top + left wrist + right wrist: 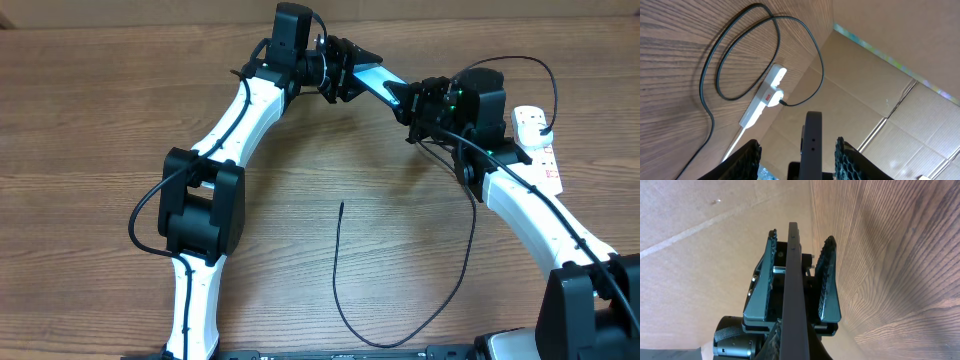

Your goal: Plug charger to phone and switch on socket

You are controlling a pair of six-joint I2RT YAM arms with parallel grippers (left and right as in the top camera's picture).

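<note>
Phone: the slim rectangular phone with a bright blue screen (378, 80) is held between the two grippers in the upper middle of the overhead frame. Both wrist views show it edge-on as a thin dark bar (813, 135).
Left gripper: the black left gripper (352, 72) straddles the phone's upper-left end with its jaws spread. In the left wrist view a gap shows between the phone's edge and each textured finger (751, 160).
Right gripper: the black right gripper (412, 102) is pressed together on the phone's lower-right end, pinching it. In the right wrist view the phone runs up from the bottom centre of the frame (792, 280).
Charger: the long thin black charger cable (336, 265) lies in a wide U on the wood in the lower middle of the overhead frame. Its small connector tip (342, 205) rests free, well apart from the phone. In the left wrist view the cable's other end meets the power strip beside a red mark (771, 97).
Socket: the white elongated power strip (535, 140) lies at the right edge of the overhead frame, partly behind the right arm. Whether its switch is on cannot be told. A thick white cord (732, 145) leaves its lower end.
Table: a brown wood-grain table (100, 120) carries the cable and the strip.
</note>
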